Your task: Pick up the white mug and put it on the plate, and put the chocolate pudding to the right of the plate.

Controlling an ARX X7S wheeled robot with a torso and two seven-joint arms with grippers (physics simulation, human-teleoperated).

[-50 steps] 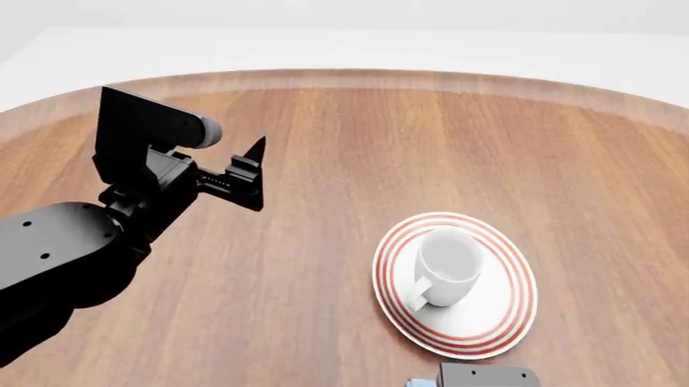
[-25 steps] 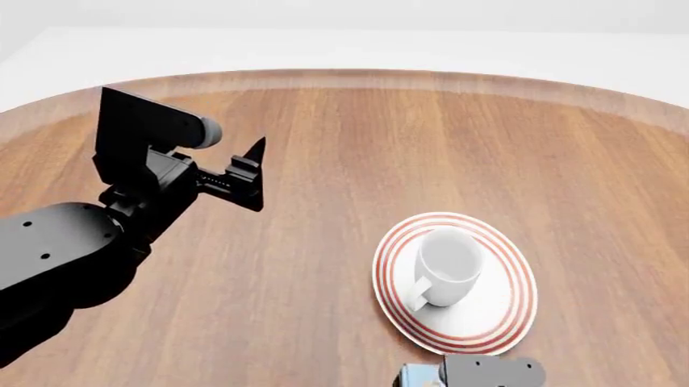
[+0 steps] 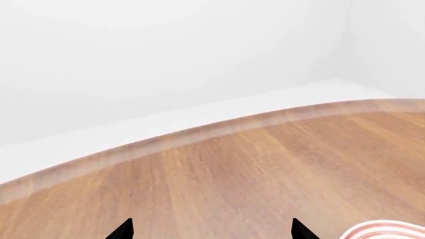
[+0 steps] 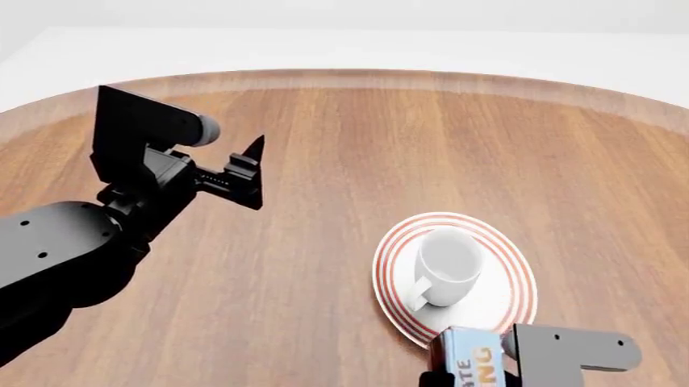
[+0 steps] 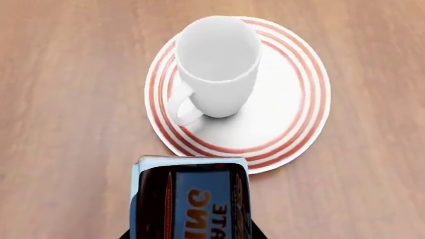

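First job done, by the look of it. White mug [image 4: 447, 270] standing upright on the plate [image 4: 515, 314], a bit toward the far-left side of it, handle pointing to the near left. Nothing holding it.

Second job only half done. Chocolate pudding [image 4: 470, 364] up in the right gripper [image 4: 485, 375], at the near edge of the plate and covering a bit of the rim in the head view. Not yet to the right of the plate. Not set down either, as far as can be told. Left to do: carry the box over to the bare wood on the right side, lower it, let go.

Right jaws closed on the pudding box, dark tips just peeking out on both sides of it in the right wrist view. Left gripper [image 4: 250, 173] up high over the far-left part of the table [image 4: 344, 129], well apart from the plate. Jaws wide open there, nothing between them but bare wood in the left wrist view.

About the stuff itself. Mug: smooth, shiny white, round, a little narrower at the bottom, with a loop handle. Hard like a real cup, likely. Plate: round, flat, white, with red-orange rings near the rim, wider than the mug. Pudding box: long and thin with flat sides and square corners, light blue face with orange letters, dark brown along the sides. Table: rectangular, brown wood with long streaks and a paler edge.
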